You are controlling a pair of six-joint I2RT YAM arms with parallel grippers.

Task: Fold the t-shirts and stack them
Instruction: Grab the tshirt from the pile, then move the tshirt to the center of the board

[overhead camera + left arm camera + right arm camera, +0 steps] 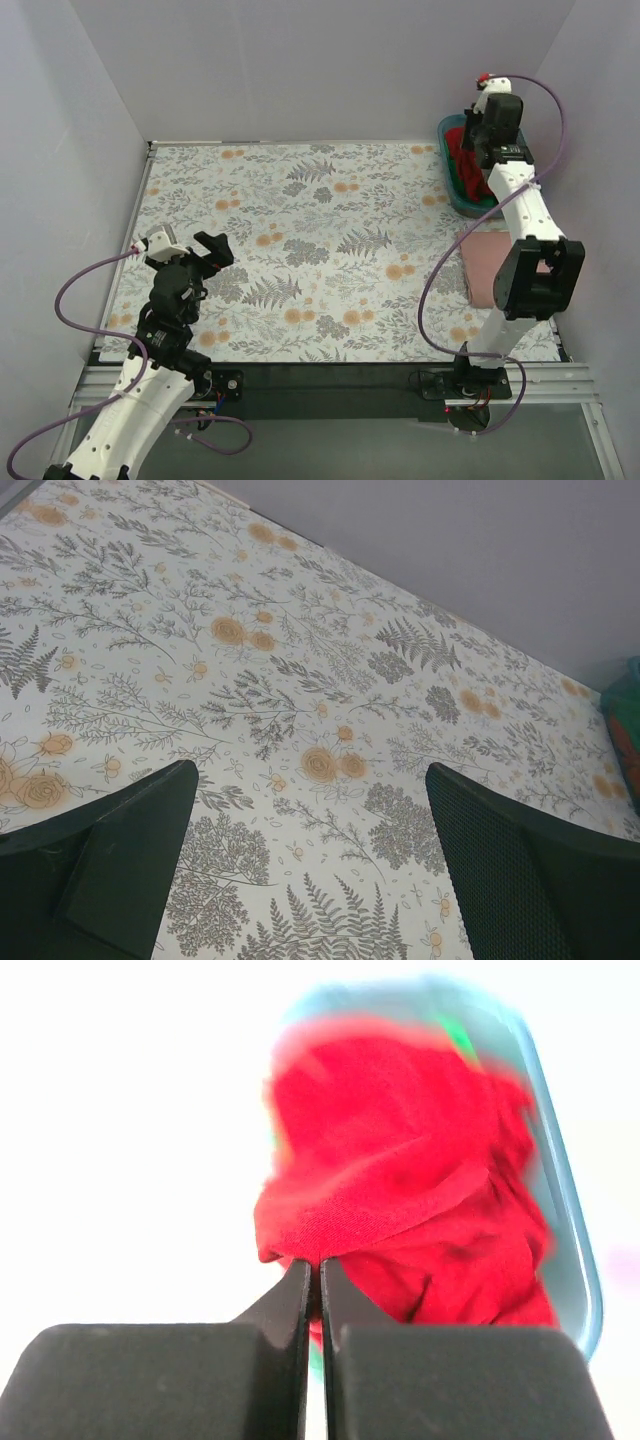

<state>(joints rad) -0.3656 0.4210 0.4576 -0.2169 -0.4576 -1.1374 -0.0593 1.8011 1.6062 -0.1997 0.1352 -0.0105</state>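
Observation:
A deep red t-shirt (400, 1170) lies bunched in the teal tub (572, 1210) at the table's far right corner. My right gripper (320, 1265) is shut on a fold at its near edge; from above that gripper (478, 135) hangs over the red cloth (457, 148). A sliver of green t-shirt (457, 1040) shows under the red one. A pale pink t-shirt (485, 262) lies folded flat on the right side of the table. My left gripper (192, 250) hovers open over the left side, and in its wrist view only floral cover lies under the gripper (310, 772).
The floral table cover (320, 240) spans the whole table. The teal tub (468, 205) stands against the right wall, partly behind my right arm. Grey walls enclose the left, back and right.

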